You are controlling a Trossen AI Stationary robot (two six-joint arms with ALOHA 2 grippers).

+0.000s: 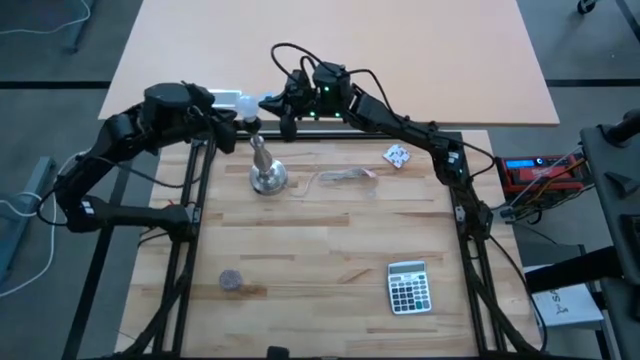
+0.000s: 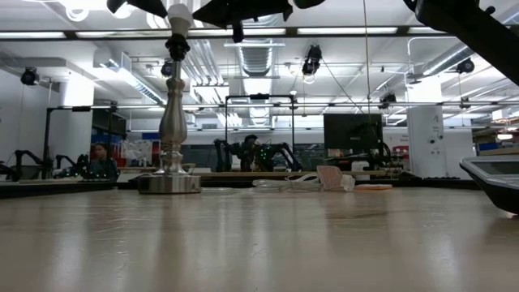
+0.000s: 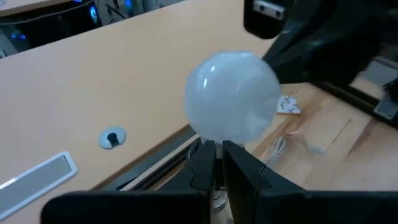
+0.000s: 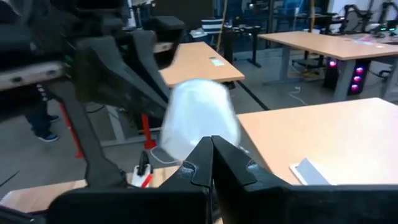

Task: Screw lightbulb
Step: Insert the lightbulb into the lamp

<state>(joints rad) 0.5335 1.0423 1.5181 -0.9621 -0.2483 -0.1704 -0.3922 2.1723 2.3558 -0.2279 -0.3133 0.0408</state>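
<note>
Bright, even ceiling strip lights flood the room, the table gleams with soft glare, and the lightbulb smears into blur up close.

Both dark grippers are crowding the silver metal stand at eleven o'clock — blocking approach from above. A grey calculator at five and a small round disc at seven are flanking bare wooden tabletop.

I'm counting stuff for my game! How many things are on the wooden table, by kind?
Bulb: 1
Stand: 1
Calculator: 1
Paper scrap: 1
Round grey disc: 1
Clear wrapper: 1
Total: 6
</note>
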